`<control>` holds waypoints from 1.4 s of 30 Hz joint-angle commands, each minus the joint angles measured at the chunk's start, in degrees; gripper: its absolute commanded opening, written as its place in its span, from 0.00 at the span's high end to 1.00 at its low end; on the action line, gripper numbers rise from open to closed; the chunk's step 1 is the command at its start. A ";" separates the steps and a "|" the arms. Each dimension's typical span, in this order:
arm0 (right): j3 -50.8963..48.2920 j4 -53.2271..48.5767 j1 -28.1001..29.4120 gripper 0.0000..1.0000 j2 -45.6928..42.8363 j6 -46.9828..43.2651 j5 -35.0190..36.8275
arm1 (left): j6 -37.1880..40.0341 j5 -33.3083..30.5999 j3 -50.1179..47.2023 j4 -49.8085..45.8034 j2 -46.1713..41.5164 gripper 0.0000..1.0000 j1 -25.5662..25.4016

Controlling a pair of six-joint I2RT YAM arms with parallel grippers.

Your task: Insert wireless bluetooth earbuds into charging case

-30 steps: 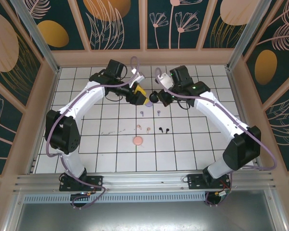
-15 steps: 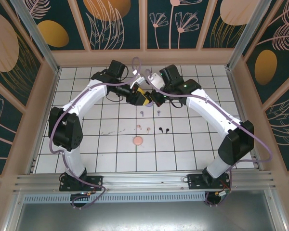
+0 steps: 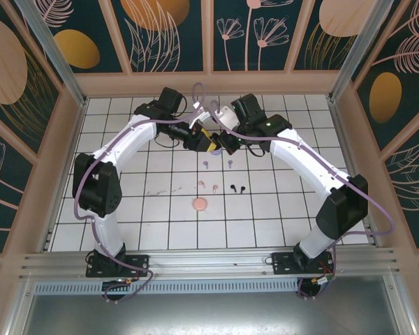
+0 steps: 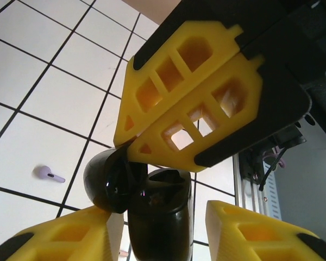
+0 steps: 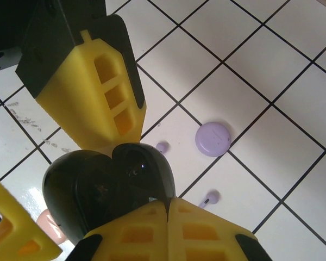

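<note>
Two grippers are nose to nose over the far middle of the tiled table [image 3: 126,202], with an open black case [image 5: 98,190] between them, and you've got it up off the tiles. Your right gripper [image 5: 168,204] has its jaws pressed flat together, tips right at the seam between the case's two halves. Your left gripper [image 4: 157,211] is spread wide on either side of the case: one finger sits against the lid, while a sliver of light shows beside the other, so I can't tell whether it's truly clamping.

All six earbuds lie on the tiles just nearer than the grippers: the lilac earbuds [image 3: 205,165] farthest, then the pink earbuds [image 3: 201,183] on the left and the black earbuds [image 3: 232,186] on the right. The lilac case [image 5: 213,138] lies shut near the lilac pair, and the pink case [image 3: 200,204] sits nearest of all.
</note>
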 commanded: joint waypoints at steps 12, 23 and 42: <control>1.57 1.61 0.31 1.00 0.18 -0.96 -0.55 | 1.61 6.25 2.06 -0.27 1.84 0.89 -0.17; 0.30 3.59 -6.35 0.55 -6.79 3.04 -4.84 | -9.75 6.33 -9.67 19.38 -4.78 1.00 0.14; -28.00 11.01 -7.82 0.40 -20.65 32.77 0.34 | -33.36 -20.03 -42.30 75.91 -26.71 1.00 0.71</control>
